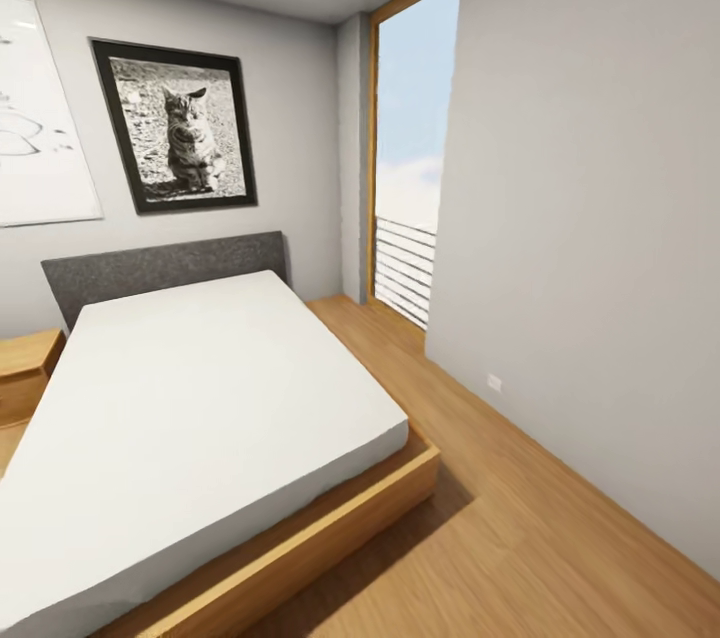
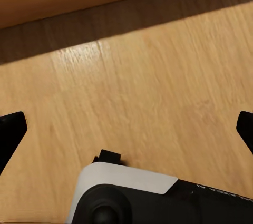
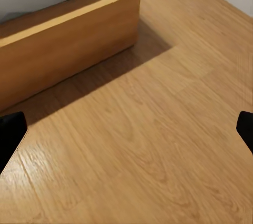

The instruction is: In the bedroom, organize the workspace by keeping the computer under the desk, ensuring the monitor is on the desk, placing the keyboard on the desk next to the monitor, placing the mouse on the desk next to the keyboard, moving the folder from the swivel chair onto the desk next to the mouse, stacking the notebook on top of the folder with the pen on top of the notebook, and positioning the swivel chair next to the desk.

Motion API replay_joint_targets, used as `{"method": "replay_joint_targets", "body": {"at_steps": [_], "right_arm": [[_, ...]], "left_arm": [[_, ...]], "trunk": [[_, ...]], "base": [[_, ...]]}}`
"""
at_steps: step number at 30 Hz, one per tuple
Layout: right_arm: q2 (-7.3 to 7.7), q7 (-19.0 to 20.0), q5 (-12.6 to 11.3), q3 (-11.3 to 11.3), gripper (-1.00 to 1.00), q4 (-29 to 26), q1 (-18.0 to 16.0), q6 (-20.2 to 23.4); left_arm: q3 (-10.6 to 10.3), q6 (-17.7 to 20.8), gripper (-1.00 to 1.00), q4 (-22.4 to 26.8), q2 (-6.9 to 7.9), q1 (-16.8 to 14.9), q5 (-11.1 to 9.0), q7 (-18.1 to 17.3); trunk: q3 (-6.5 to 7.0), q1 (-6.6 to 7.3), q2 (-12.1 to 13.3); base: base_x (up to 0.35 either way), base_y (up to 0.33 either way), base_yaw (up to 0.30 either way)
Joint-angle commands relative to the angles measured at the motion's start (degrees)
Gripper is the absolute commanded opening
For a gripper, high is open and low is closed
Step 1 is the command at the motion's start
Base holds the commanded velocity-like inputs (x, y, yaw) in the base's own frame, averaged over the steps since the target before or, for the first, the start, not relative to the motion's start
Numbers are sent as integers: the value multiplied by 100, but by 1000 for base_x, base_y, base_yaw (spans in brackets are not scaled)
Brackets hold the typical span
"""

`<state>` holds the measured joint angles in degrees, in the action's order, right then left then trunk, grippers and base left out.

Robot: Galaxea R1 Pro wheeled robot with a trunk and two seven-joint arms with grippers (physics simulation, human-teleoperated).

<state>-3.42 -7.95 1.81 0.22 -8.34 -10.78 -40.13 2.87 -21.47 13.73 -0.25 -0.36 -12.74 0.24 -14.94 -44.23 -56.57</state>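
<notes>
- Bedroom floor [image 1: 560, 558] of light wood runs from the front of the head view toward a tall window [image 1: 410, 158] with a wooden frame and dark horizontal rails at its lower part.
- Beside the floor stands a low bed [image 1: 200, 418] with a white mattress, a light wooden frame and a dark grey headboard [image 1: 160, 268].
- On the grey wall above the headboard hangs a black-framed picture of a cat [image 1: 180, 128]; next to it hangs a larger white picture [image 1: 35, 118], cut by the view's edge.
- A light wooden bedside table [image 1: 25, 373] stands just beside the bed, near the headboard.
- A small white socket [image 1: 494, 382] sits low on the grey wall opposite the bed.
- The left gripper [image 2: 126, 129] hangs over the wooden floor with its jaws wide apart and nothing between them; its black fingertips [image 2: 10, 132] show at both edges of the left wrist view.
- The right gripper [image 3: 126, 129] is also spread wide and holds nothing, over the floor near the corner of the wooden bed frame [image 3: 68, 39].
</notes>
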Motion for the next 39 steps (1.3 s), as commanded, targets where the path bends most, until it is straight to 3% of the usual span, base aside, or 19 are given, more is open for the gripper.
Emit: {"method": "replay_joint_targets", "body": {"at_steps": [1, 39], "right_arm": [[-1, -32, 21, 5, 100, 2, -3, -12], [-1, -32, 21, 5, 100, 5, -3, -21]], "left_arm": [[20, -14, 100, -2, -2, -3, 8, 2], [30, -15, 100, -2, -1, -6, 8, 3]], "trunk": [[-7, 0, -4], [-7, 0, -4]], "base": [[0, 0, 284], [0, 0, 284]]}}
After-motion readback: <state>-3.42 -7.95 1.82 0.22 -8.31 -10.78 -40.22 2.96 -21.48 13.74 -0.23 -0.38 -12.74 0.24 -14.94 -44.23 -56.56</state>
